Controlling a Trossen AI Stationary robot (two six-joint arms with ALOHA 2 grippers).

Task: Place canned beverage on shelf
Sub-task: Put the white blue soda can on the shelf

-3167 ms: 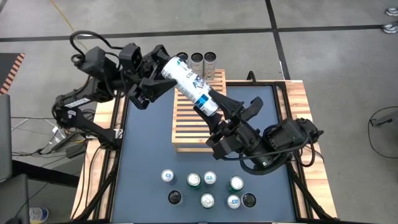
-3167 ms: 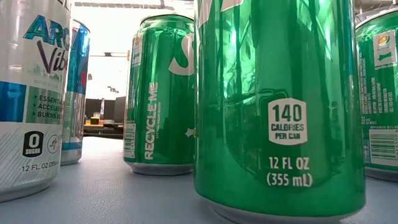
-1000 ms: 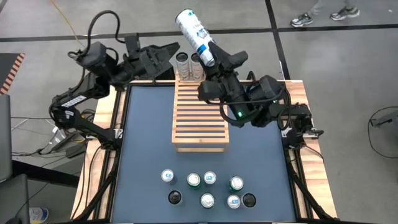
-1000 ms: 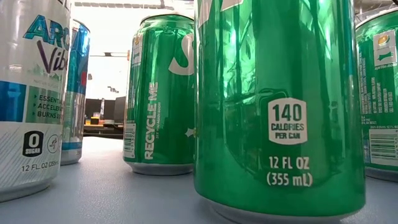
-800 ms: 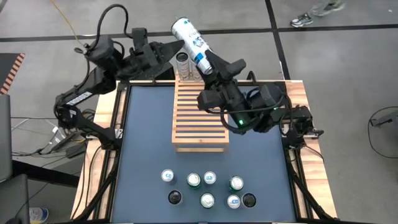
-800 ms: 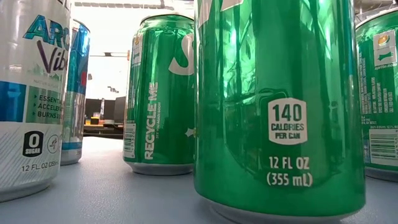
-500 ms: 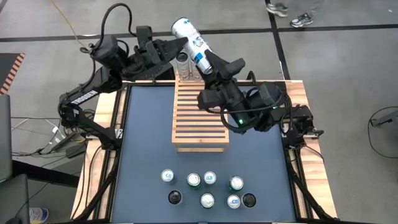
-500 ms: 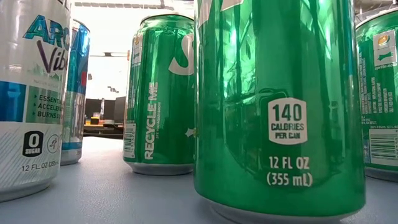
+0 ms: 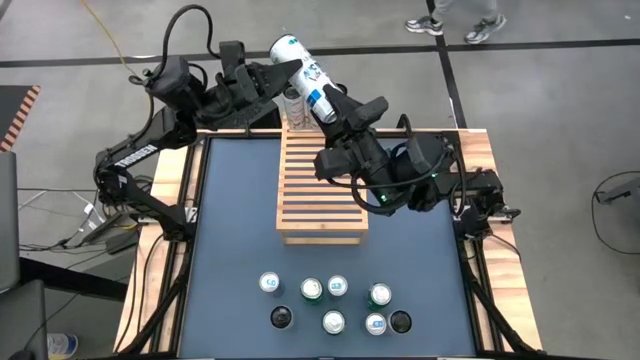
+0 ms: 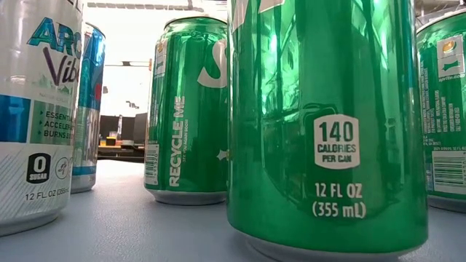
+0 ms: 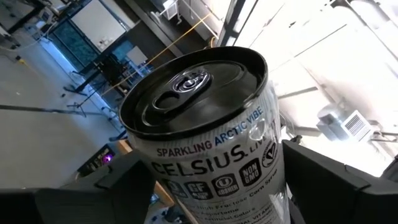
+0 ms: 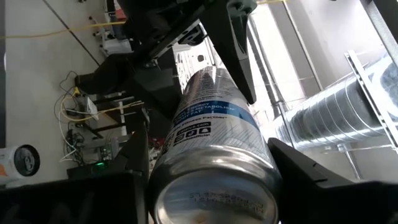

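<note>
The right gripper [image 9: 335,108] clamped the lower end of the white can [image 9: 305,77], holding it tilted above the far end of the shelf [image 9: 322,185]. The left gripper [image 9: 287,72] stood wide open around its top, apparently for a handover.

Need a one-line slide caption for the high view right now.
Right gripper holds a tilted white can above the far end of the shelf while the open left gripper brackets its top.
</note>
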